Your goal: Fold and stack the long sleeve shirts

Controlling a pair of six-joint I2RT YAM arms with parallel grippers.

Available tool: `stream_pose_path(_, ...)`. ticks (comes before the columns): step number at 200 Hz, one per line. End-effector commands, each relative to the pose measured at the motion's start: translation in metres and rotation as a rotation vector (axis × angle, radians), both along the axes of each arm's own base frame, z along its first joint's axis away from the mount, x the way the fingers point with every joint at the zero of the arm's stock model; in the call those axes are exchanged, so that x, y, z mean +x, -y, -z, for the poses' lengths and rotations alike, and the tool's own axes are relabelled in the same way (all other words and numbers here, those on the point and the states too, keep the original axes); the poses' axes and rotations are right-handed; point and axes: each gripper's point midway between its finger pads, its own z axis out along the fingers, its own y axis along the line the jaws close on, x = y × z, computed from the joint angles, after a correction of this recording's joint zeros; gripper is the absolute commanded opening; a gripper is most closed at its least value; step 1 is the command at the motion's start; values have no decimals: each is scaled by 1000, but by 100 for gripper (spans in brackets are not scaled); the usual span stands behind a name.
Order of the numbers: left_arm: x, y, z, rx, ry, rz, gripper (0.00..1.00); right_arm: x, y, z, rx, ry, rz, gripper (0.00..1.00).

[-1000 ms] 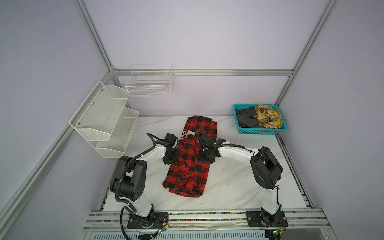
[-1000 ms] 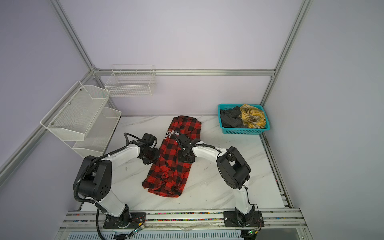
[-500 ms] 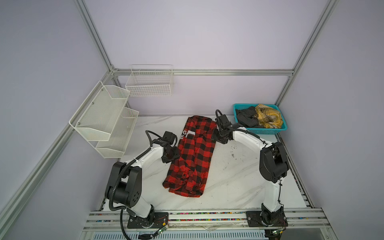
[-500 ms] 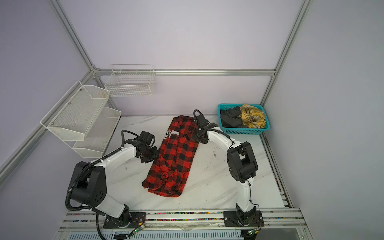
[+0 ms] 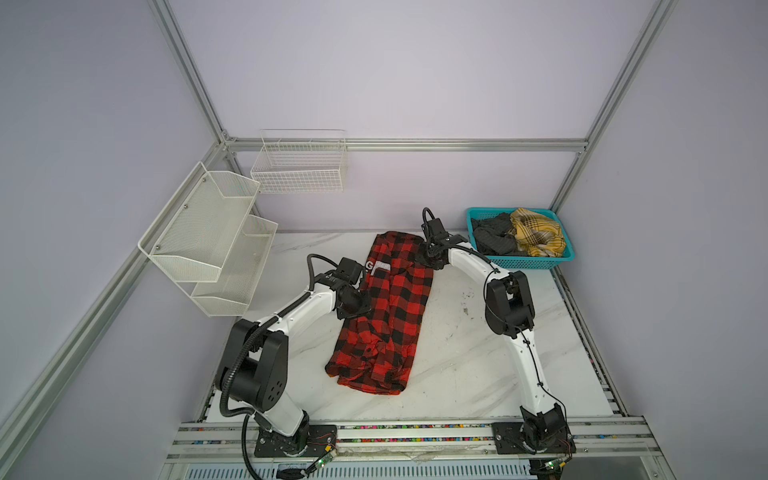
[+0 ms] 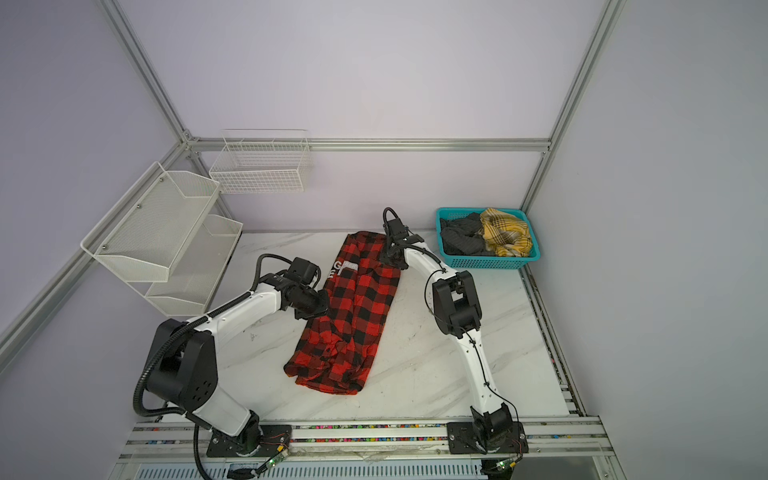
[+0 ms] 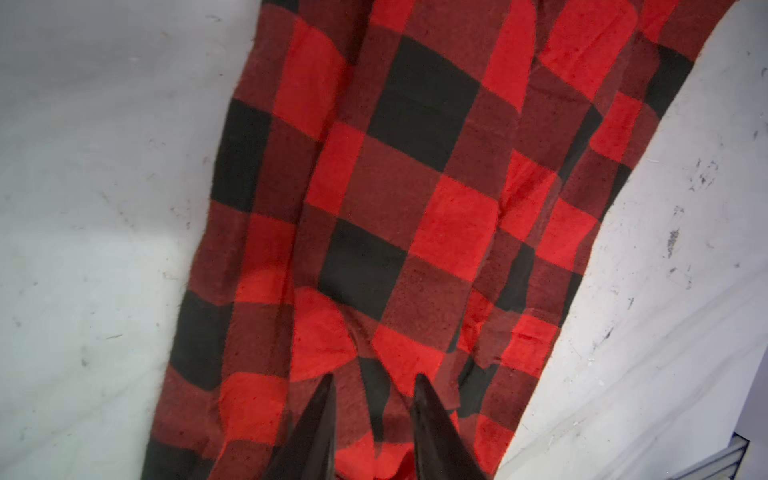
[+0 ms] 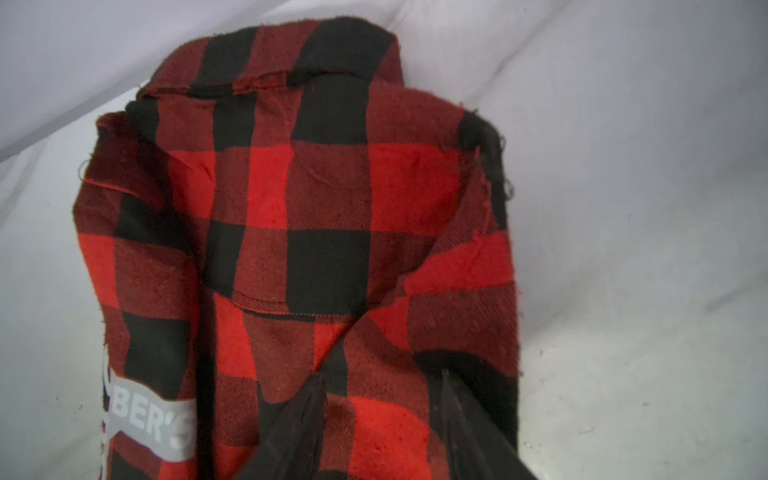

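Note:
One of the long sleeve shirts, a red-and-black check flannel (image 5: pixel 395 303) (image 6: pixel 357 307), lies folded lengthwise on the marble table, collar at the far end, with white letters (image 5: pixel 376 266) (image 8: pixel 153 419) near its left edge. My left gripper (image 5: pixel 360 306) (image 7: pixel 375 378) hovers above the shirt's left part at mid-length. Its fingers stand a little apart over puckered cloth (image 7: pixel 395 187). My right gripper (image 5: pixel 432 259) (image 8: pixel 382 376) is moving just above the far right shoulder by the collar (image 8: pixel 291 62). It is open, with cloth under both fingers.
A teal basket (image 5: pixel 523 262) (image 6: pixel 490 262) at the back right holds a dark grey garment (image 5: pixel 496 239) and a yellow plaid one (image 5: pixel 536 237). White mesh shelves (image 5: pixel 208 237) and a wire basket (image 5: pixel 299 166) hang on the left and back walls.
My right gripper has moved from the shirt's middle to its far right shoulder by the collar. My left gripper has risen above the left part, its jaws opening a little and narrowing again.

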Motion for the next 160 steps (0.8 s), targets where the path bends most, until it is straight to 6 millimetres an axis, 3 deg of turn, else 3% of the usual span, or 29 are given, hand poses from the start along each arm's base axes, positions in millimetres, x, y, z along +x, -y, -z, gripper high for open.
stream_pose_path(1,42,40,-50,-97,152,83,29,2,11,-28,-12,37,32,48)
stream_pose_path(42,55,82,-39,-120,126,177,19,11,28,-31,-91,60,35,47)
stream_pose_path(93,62,107,4,-129,39,193,17,20,45,-12,-156,41,11,49)
stream_pose_path(111,63,102,16,-96,24,177,17,27,39,4,-113,15,-20,48)
stream_pose_path(131,62,87,29,-16,9,145,17,35,27,8,-79,25,-67,43)
stream_pose_path(160,53,63,56,68,-53,98,14,43,6,0,14,54,-126,16)
